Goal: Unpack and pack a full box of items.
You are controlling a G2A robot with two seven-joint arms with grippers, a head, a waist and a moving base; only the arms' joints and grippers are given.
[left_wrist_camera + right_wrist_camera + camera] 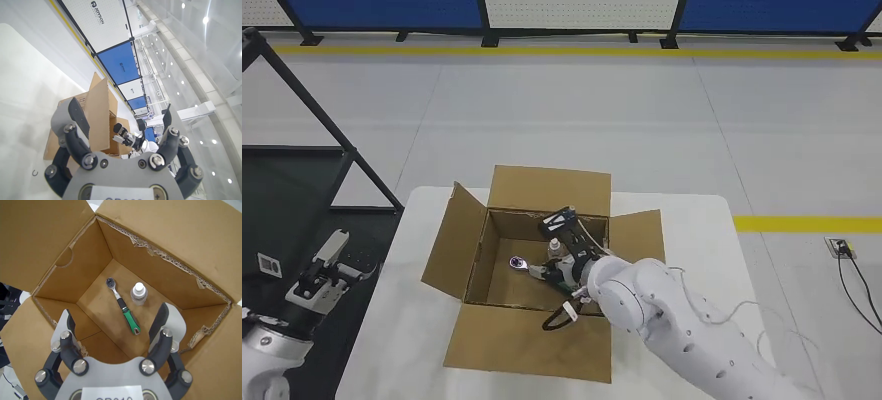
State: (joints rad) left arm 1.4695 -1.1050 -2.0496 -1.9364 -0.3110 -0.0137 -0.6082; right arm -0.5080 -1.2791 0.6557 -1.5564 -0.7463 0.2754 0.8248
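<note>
Cardboard box point(547, 190) sits mid-counter point(682, 220) in the top view, with all four flaps folded outward. On its floor we see a ratchet wrench point(517, 263) and, just beside it, a small clear bottle point(555, 246) with a white cap. The right arm point(662, 300) leans in over the box's near right corner. The left gripper point(342, 255) hangs well apart from the box, past the counter's left edge.

From the left wrist, we find that gripper's fingers point(77, 113) standing wide apart with nothing between them. Beyond them are the box's outer wall and one raised flap.

From the right wrist, we look straight down into the open box. The right gripper point(115, 308) hovers above it, its fingers point(160, 317) spread apart and empty. Below them the wrench lies flat on the box floor, its green grip nearer the gripper and its steel head toward the far corner. The bottle stands upright just beside the wrench's shaft; they do not touch. Torn corrugated edges line the box's rim.
</note>
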